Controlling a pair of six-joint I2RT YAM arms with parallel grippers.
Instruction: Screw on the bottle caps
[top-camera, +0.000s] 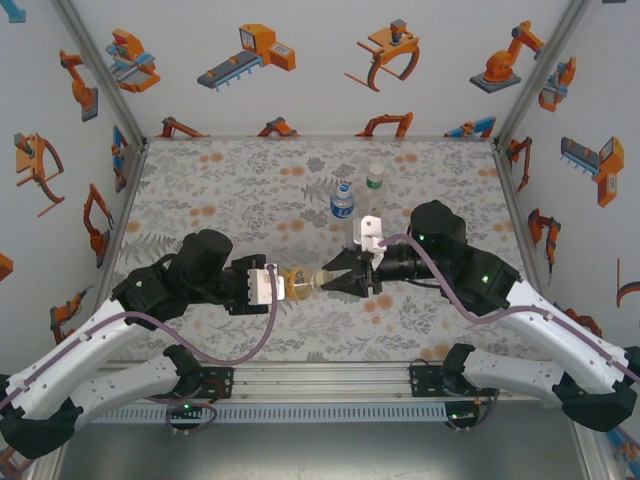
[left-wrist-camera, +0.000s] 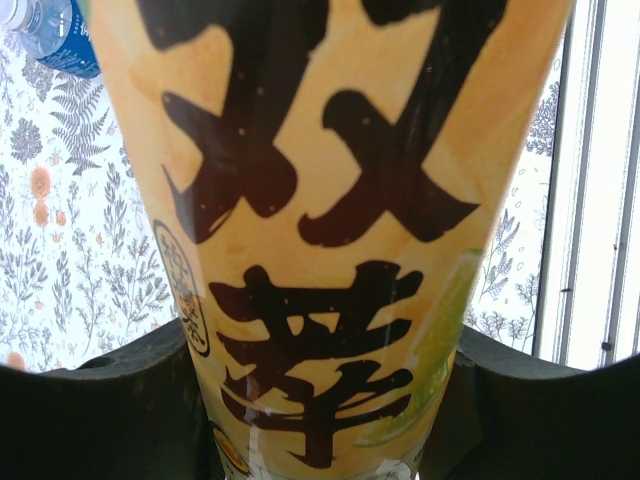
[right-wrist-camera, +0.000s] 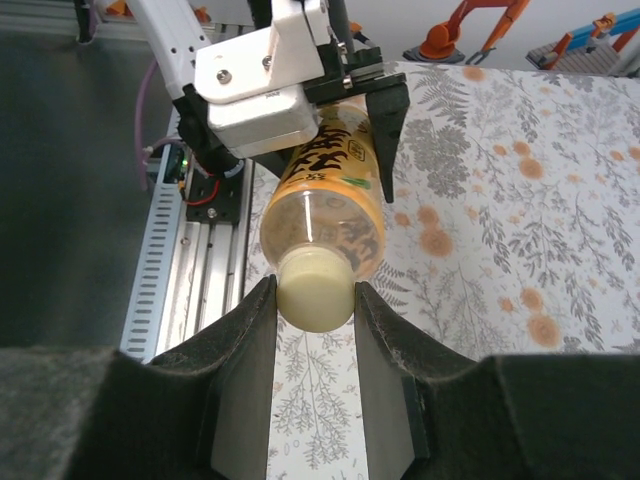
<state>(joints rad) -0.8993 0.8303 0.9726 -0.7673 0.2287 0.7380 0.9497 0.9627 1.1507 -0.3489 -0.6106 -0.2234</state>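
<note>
The yellow-labelled bottle (top-camera: 300, 285) with dark characters lies sideways in the air between both arms, above the front of the mat. My left gripper (top-camera: 290, 285) is shut on its body, and the label (left-wrist-camera: 320, 200) rises between the black fingers (left-wrist-camera: 120, 410). My right gripper (right-wrist-camera: 314, 300) is shut on the pale bottle cap (right-wrist-camera: 315, 290) at the bottle's neck, one finger pressed on each side. In the top view the right gripper (top-camera: 324, 281) meets the bottle's mouth end.
Two other bottles stand upright behind the grippers: a clear one with a blue label (top-camera: 342, 202) and a pale one with a green-white label (top-camera: 374, 186). The floral mat (top-camera: 230, 190) covers the table. An aluminium rail (top-camera: 320, 385) runs along the near edge.
</note>
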